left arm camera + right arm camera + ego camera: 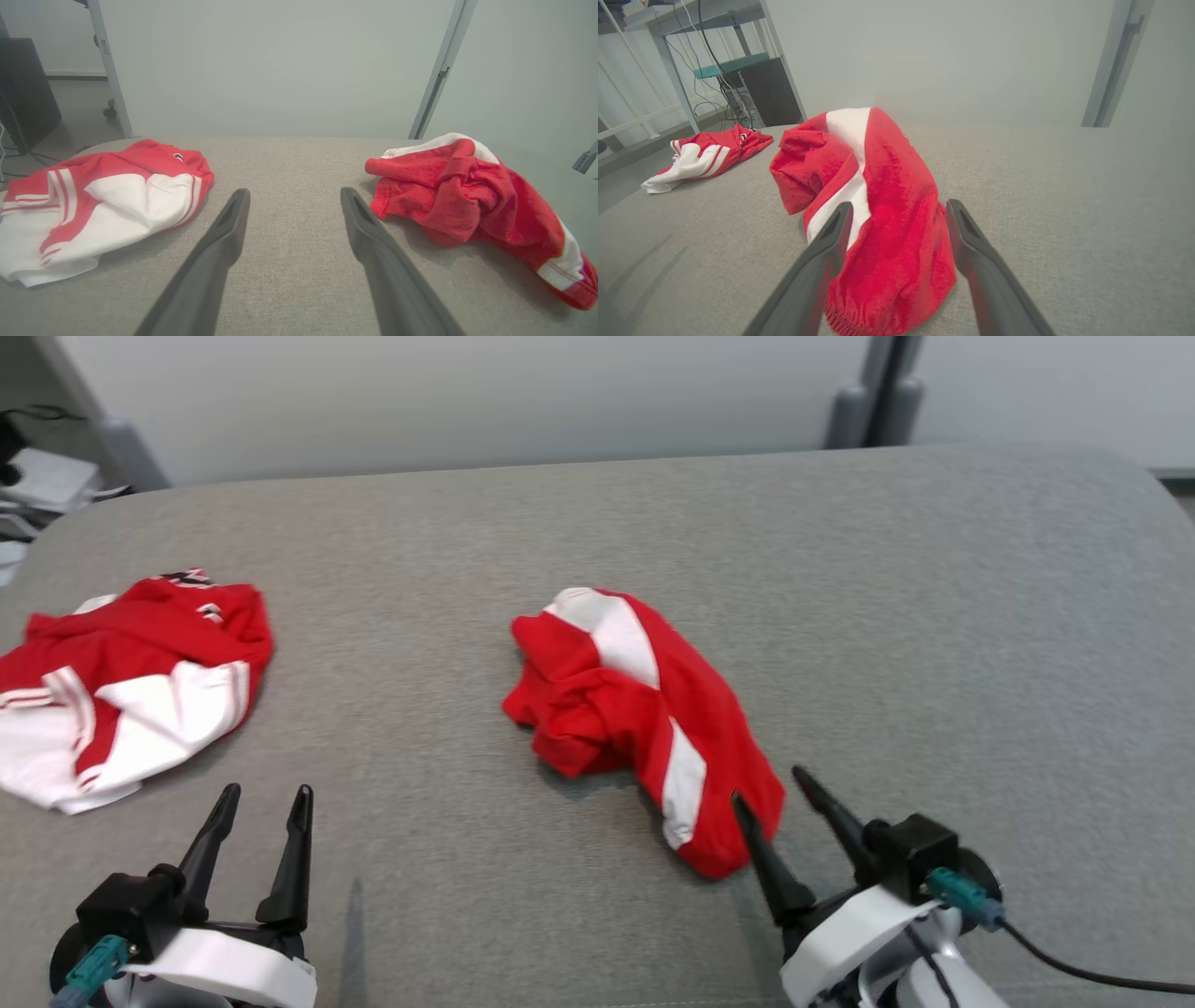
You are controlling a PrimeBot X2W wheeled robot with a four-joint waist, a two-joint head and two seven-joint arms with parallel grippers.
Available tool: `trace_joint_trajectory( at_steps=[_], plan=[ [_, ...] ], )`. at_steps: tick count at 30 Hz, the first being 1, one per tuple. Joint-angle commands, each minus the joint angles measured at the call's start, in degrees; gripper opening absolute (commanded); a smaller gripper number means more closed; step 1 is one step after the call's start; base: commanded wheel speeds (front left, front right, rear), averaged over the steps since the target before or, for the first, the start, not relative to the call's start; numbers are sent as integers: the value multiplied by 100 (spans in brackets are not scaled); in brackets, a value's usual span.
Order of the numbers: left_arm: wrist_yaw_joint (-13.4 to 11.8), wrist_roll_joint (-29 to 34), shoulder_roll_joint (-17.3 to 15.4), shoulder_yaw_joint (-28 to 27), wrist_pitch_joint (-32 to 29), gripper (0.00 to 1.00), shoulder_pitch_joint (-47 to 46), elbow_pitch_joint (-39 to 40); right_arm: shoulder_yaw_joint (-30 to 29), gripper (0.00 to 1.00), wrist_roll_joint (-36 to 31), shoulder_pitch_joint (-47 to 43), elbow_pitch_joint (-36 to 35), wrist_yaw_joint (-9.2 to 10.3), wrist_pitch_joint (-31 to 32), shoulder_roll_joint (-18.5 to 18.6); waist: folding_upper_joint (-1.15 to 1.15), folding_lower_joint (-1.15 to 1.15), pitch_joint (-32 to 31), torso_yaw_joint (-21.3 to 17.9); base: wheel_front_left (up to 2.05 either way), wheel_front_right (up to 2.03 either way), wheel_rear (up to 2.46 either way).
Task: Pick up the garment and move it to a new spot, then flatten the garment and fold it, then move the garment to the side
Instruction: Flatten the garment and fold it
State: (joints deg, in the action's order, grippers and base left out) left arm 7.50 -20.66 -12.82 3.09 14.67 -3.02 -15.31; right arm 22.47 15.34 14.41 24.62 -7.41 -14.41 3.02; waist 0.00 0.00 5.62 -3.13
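– Two end effectors sit nearest, correct?
– Yes. The left end effector (265, 795) sits low over the grey worktop (934, 616), fingers wide apart and pointing away, with bare fabric between them. The right end effector (767, 784) angles inward, its fingers also spread.
– Is the right one holding anything?
– No. In the right wrist view, the near end of the garment (635, 709) lies between its parted fingers (822, 252); whether they touch the cloth, I cannot tell.
– How many garments?
– Two. The crumpled red one with a white stripe lies mid-worktop. The second garment (131, 681), red and white with thin stripes, lies well apart at the left edge.
– Any writing?
– A dark mark at that second garment's far edge, too small to read. Behind the worktop stands a pale wall (467, 401).
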Motion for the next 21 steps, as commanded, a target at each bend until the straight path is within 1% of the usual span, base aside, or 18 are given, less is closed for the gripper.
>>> trace_joint_trajectory(
  at_steps=[1,5,11,13,14,15,16,17,19,21],
  plan=[
    [-1,31,-86,-176,33,100,-137,148,207,100,115,36,-28,-8,-59,-14,0,0,-86,368,0,0,0],
    [-1,32,-46,-27,33,100,-101,114,545,100,457,81,393,-8,-59,-14,0,0,-102,697,0,0,0],
    [-1,-35,-40,112,33,100,-171,92,626,100,836,330,994,-8,-59,-14,0,0,-39,1040,0,0,0],
    [-1,-70,-70,137,33,100,-192,92,641,100,877,455,1341,-8,-59,-14,0,0,-1,1119,0,0,0],
    [-1,-85,-84,166,33,100,-206,100,641,95,870,529,1503,-8,-59,-14,0,0,22,1161,0,0,0],
    [-1,-100,-91,194,33,100,-219,105,580,48,834,607,1681,-8,-59,-14,0,0,34,1203,0,0,0],
    [-1,-121,-96,216,33,100,-227,107,478,20,759,691,1840,-8,-59,-14,0,0,45,1240,0,0,0],
    [-1,-147,-94,212,33,100,-236,111,366,0,676,768,1983,-8,-59,-14,0,0,56,1269,0,0,0],
    [-1,-185,-90,198,33,100,-238,117,122,0,383,955,2211,-8,-59,-14,0,0,70,1293,0,0,0],
    [-1,-215,-80,212,33,100,-226,126,-301,0,-104,1214,2375,-8,-59,-14,0,0,84,1283,0,0,0]
  ],
)
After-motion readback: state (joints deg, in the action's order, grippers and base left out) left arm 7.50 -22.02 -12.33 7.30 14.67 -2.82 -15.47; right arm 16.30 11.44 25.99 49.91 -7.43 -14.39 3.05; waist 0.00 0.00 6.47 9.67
